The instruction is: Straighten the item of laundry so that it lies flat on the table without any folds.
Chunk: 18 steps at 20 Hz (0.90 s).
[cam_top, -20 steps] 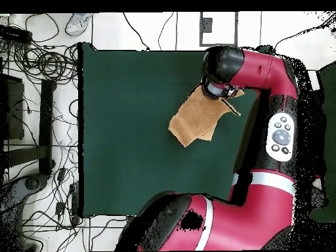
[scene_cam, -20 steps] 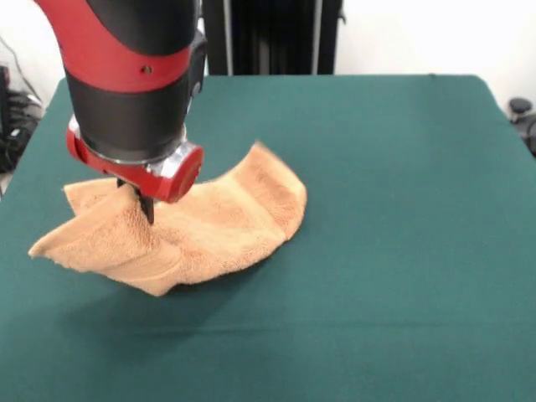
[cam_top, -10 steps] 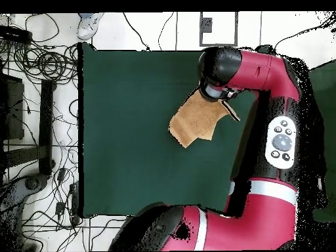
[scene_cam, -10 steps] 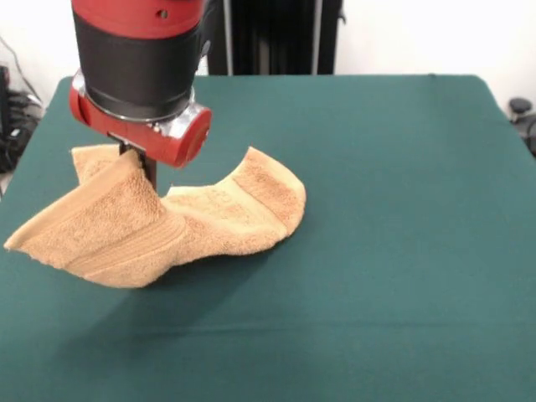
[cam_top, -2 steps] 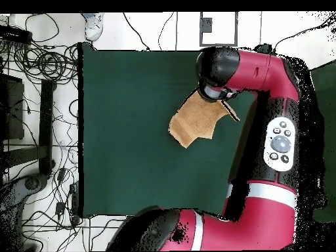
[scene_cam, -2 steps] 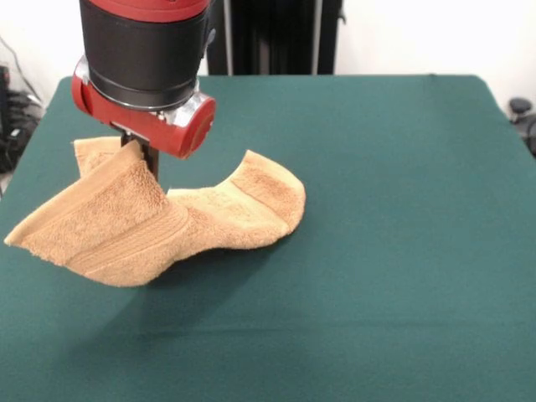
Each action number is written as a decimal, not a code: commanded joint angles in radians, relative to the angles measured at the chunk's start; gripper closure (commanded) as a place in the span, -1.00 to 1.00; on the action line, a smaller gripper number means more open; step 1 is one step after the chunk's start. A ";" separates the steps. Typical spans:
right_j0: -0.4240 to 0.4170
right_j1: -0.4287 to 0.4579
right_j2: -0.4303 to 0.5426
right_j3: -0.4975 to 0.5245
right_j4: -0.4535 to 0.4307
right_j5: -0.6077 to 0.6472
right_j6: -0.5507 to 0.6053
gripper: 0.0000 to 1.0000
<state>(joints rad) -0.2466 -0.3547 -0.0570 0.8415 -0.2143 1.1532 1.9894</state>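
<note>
Tan terry towel (scene_cam, -2 steps: 159,222) hangs by one edge from the gripper (scene_cam, -2 steps: 141,155), whose fingers are pinched on the cloth; its left part is lifted off the table (scene_cam, -2 steps: 402,209); its right end rests folded on the green cloth. Overhead, the arm (cam_top, -2 steps: 262,72) covers the towel's raised corner.

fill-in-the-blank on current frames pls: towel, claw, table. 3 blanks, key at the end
1. The claw is shut on the ____.
2. The towel is tan-orange, and the table is covered in dark ____ cloth.
3. In the front view, the pinched end of the towel is lifted while its other end rests on the ____.

Missing words: towel; green; table
</note>
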 commanded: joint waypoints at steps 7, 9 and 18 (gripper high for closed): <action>0.091 -0.005 -0.043 0.201 0.039 -0.157 0.313 1.00; 0.091 -0.002 -0.044 0.205 0.051 -0.144 0.309 1.00; 0.093 0.025 -0.063 0.170 0.111 -0.022 0.307 1.00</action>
<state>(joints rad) -0.1902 -0.3524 -0.1339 0.8866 -0.1691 1.0490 2.0074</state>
